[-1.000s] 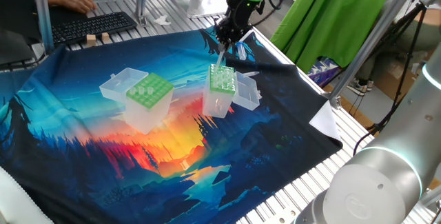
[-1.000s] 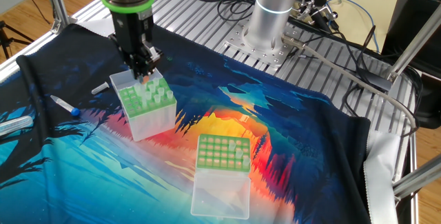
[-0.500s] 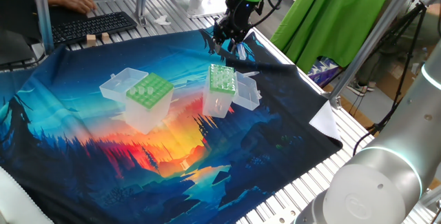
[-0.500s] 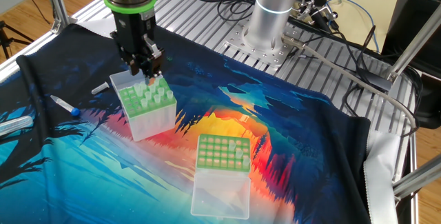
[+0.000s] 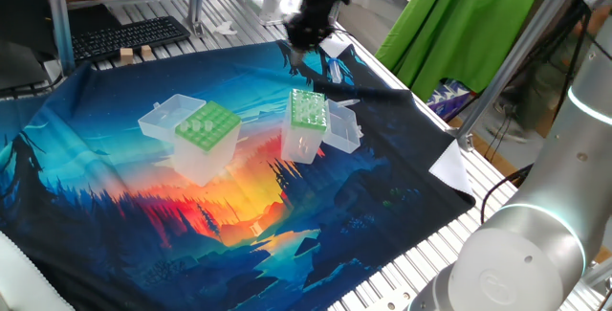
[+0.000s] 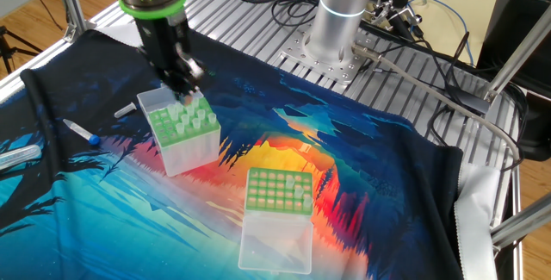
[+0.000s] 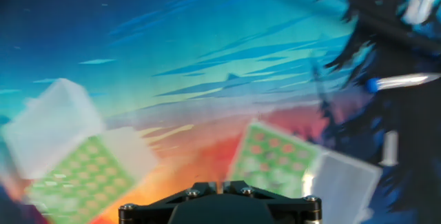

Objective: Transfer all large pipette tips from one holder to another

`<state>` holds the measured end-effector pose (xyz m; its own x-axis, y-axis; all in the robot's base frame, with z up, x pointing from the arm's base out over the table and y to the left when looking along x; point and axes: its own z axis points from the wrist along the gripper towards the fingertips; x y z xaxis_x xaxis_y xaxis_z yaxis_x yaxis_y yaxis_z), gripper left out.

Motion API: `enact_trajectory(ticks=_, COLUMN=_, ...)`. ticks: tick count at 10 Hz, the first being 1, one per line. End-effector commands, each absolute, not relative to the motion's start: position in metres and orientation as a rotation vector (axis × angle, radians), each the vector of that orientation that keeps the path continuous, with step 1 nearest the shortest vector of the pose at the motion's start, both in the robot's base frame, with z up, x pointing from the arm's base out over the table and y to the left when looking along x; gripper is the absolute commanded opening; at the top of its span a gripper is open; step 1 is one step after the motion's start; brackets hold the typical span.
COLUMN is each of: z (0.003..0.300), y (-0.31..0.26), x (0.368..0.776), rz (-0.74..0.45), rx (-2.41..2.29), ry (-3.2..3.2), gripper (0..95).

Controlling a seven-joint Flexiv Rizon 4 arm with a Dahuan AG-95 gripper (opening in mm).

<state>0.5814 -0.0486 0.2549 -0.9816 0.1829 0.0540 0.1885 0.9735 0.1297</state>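
Tabletop (image 5: 421, 254) of metal slats, covered by a cloth (image 5: 143, 234) printed with a blue-and-orange sunset landscape.

Upper middle of one fixed view: tool (image 5: 304, 45), blurred, pointing down, above and behind the narrower box (image 5: 308, 112) with the darker-green, finely holed top. In the other fixed view, tool (image 6: 186, 90) in the upper left of the frame, hanging just over the rear edge of that same narrower box (image 6: 182, 132), apart from it. In the hand view, tool (image 7: 220, 186) at the bottom edge, jaws partly open; nothing visible in their hold.

Large pipette tips (image 6: 188, 118): several standing upright in the narrower box, whitish tops proud of its green plate. A few more, hard to count, at the right edge of the wide-holed box (image 6: 277, 189), lower middle of that frame, its clear lid lying open toward the bottom edge. Same wide-holed box (image 5: 206, 127) left of centre in one fixed view, lid open to its left; well apart from the narrower box.

Hand view, blurred: wide-holed box (image 7: 62, 182) at lower left, narrower box (image 7: 275, 158) at lower right.

Blue-capped tube (image 6: 82, 132) lying on the cloth at the left edge, near the narrower box. Keyboard (image 5: 124, 33) at upper left of one fixed view.
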Motion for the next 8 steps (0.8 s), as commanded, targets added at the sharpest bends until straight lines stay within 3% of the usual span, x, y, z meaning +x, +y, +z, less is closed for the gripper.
enact_trajectory(ticks=1, z=0.255, y=-0.010, x=0.583, rz=-0.177, rx=-0.354, ry=-3.100, gripper=0.0)
enact_trajectory(ticks=8, z=0.232, y=0.043, x=0.587, rz=-0.140, rx=-0.462, ry=-3.095, gripper=0.0)
